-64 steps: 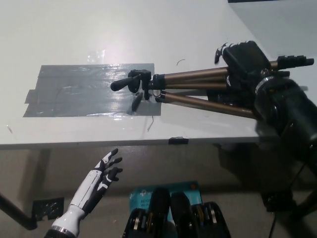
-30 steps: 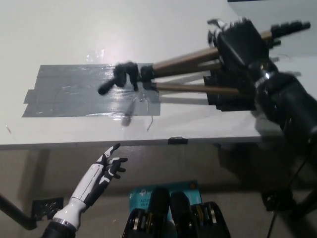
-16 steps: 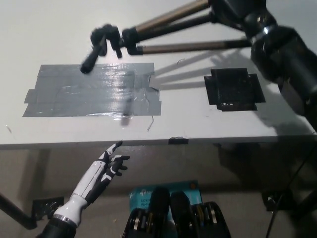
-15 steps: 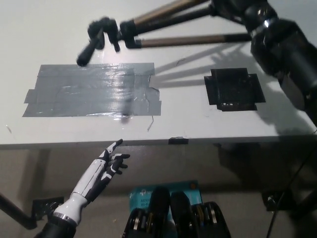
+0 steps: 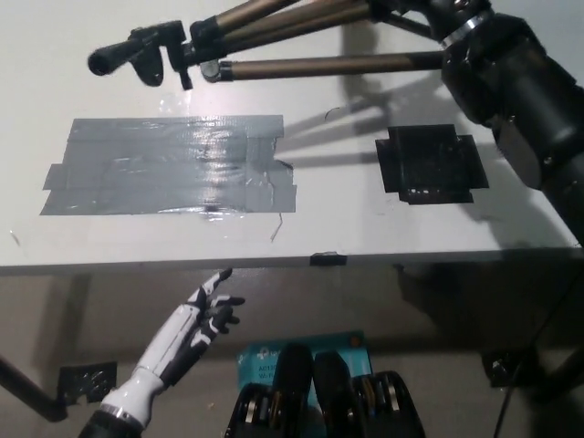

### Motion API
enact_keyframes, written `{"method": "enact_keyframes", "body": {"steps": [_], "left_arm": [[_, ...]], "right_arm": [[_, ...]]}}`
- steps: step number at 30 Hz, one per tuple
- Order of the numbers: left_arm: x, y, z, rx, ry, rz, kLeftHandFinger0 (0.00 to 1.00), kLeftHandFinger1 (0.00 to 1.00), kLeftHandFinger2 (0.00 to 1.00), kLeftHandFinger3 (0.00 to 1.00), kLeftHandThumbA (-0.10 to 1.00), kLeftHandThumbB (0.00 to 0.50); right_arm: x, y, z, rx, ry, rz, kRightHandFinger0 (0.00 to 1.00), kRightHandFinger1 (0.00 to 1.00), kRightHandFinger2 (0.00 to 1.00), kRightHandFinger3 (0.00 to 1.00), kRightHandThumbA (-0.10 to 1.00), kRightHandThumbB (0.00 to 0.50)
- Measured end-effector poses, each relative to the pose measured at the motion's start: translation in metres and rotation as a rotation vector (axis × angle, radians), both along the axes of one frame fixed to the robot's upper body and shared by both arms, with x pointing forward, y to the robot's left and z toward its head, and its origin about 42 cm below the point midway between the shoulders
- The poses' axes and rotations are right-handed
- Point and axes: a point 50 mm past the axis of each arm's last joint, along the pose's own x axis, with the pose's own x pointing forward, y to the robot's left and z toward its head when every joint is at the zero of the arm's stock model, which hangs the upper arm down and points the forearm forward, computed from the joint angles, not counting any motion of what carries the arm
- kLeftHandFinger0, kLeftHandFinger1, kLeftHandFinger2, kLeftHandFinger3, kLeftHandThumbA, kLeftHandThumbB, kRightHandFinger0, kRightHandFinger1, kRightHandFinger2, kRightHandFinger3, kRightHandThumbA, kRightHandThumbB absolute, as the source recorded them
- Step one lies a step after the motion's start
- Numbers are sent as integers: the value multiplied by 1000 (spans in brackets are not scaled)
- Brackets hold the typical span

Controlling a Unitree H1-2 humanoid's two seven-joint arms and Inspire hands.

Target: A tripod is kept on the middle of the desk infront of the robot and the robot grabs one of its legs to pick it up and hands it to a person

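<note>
Hanging clear of the desk [image 5: 365, 228], the tripod [image 5: 310, 64] is carried along the top of the frame, head at upper left, legs running to the upper right. The right hand [image 5: 415, 9] is cropped by the top edge, so its hold cannot be told. The white left hand [image 5: 205, 315] is rested at lower left, spread and empty. A slip or twist could be caused by the far head's leverage. Half a second ago the head was drooped lower; it is now levelled and further left.

The top edge crops the right hand [image 5: 436, 7] and part of the tripod [image 5: 301, 66].
</note>
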Motion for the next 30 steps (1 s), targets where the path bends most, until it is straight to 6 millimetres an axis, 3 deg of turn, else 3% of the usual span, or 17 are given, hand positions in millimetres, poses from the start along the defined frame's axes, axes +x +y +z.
{"method": "enact_keyframes", "body": {"steps": [1, 7, 15, 18, 19, 20, 21, 22, 23, 30], "left_arm": [[-1, 0, -1, 1, 4, 1, 646, 672, 773, 988, 1000, 68], [-2, -1, 2, 3, -10, -3, 665, 675, 779, 999, 1000, 68], [-1, -1, 3, 7, -11, -7, 661, 675, 781, 994, 1000, 80], [0, -1, 4, 9, -11, -12, 659, 673, 783, 994, 1000, 91], [0, -1, 4, 10, -11, -13, 651, 667, 777, 986, 1000, 92], [0, -1, 4, 10, -11, -13, 651, 668, 779, 986, 1000, 99], [0, -2, 4, 10, -11, -14, 653, 669, 780, 987, 1000, 102], [1, -2, 4, 11, -11, -15, 654, 670, 780, 987, 1000, 101], [1, -2, 4, 11, -11, -16, 655, 671, 781, 986, 1000, 101], [2, -2, 3, 16, -1, -17, 649, 670, 776, 981, 1000, 100]], "right_arm": [[1, 2, -3, 1, 6, 2, 0, 152, 706, 400, -100, 299], [3, 8, -17, 14, 29, 1, 0, 132, 668, 353, -100, 287], [10, 11, -26, 12, 69, -37, 0, 197, 742, 429, -100, 220], [14, 11, -23, 8, 75, -54, 0, 193, 729, 419, -100, 220], [15, 11, -22, 8, 82, -63, 13, 247, 787, 491, -100, 195], [16, 11, -22, 8, 84, -67, 135, 409, 910, 681, 70, 324], [17, 11, -22, 10, 92, -75, 378, 639, 1000, 919, 364, 344], [18, 11, -22, 16, 102, -82, 847, 1000, 1000, 1000, 538, 414], [18, 11, -23, 24, 116, -85, 1000, 1000, 1000, 1000, 632, 491], [18, 10, -33, 64, 268, -96, 1000, 1000, 1000, 1000, 794, 500]]}}
